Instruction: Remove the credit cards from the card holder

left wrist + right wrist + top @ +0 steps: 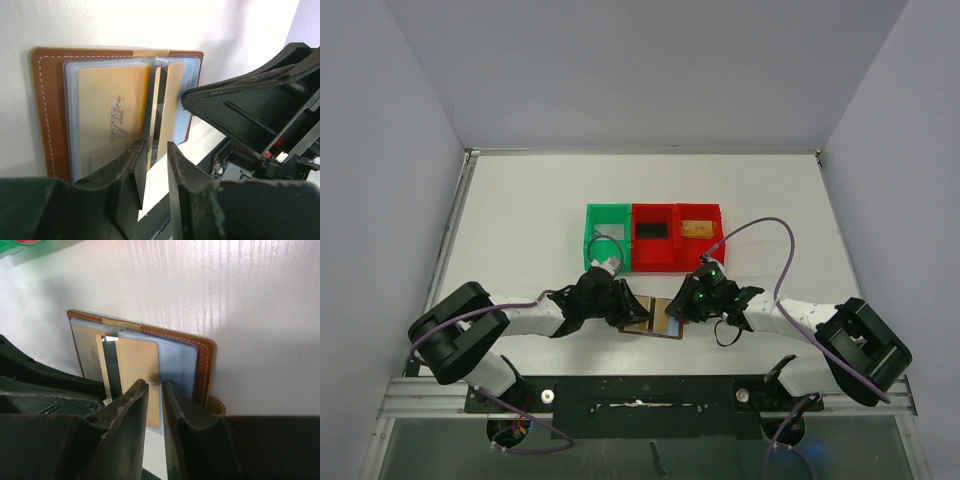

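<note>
Close to the arm bases on the tabletop, find the card holder lying open between both arms. Note the left gripper astride the raised striped gold card, jaws a slit apart. Clamped or not, cannot tell. Same for the right gripper, poised by that card. Pinch the card's edge squarely, pull straight along its sleeve, and keep the holder pinned. Read "VIP" on the flat gold card. Beyond, ignore the green bin and red bins.
</note>
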`<state>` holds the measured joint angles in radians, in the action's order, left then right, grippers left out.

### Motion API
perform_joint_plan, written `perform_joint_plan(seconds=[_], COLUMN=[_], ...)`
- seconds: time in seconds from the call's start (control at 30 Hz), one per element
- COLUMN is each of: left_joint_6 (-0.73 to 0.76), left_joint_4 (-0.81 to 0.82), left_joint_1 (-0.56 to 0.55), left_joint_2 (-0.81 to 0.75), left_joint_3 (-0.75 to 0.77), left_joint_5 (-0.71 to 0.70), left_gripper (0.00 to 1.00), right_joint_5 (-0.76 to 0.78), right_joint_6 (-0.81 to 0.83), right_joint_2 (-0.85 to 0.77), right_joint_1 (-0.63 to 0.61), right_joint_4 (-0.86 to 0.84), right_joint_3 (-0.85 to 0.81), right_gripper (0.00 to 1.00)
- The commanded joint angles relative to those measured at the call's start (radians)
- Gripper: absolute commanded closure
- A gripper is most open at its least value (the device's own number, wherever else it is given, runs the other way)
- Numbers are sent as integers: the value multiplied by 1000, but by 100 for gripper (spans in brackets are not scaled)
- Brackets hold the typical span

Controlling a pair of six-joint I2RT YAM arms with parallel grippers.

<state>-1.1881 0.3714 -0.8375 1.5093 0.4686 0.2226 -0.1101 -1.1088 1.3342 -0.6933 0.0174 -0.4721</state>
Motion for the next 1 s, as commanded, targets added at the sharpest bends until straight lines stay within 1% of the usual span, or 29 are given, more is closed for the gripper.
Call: perform_joint_plan(seconds=[0.0, 0.47, 0.7, 0.8, 0.87, 0.97], left_joint_6=[14, -23, -45, -47, -49, -51], left_joint_4=[90, 182, 254, 259, 261, 251], left_joint_1=[6, 6, 5, 5, 6, 6], left_joint_2=[11, 74, 115, 113, 108, 99], left_joint_3=[35, 24, 15, 12, 10, 5], left_joint_5=[36, 72, 90, 84, 81, 74], left_gripper=[75, 76, 76, 79, 84, 88], right_joint_5=[11, -7, -19, -21, -20, -18], right_joint_6=[33, 30, 33, 35, 35, 35], right_joint_2=[19, 34, 47, 49, 48, 46], right_joint_1=[7, 8, 9, 9, 9, 11], right_joint_4=[96, 56, 39, 37, 37, 37], right_joint_3=[-3, 16, 24, 27, 29, 35], right_gripper=[79, 79, 79, 79, 79, 79])
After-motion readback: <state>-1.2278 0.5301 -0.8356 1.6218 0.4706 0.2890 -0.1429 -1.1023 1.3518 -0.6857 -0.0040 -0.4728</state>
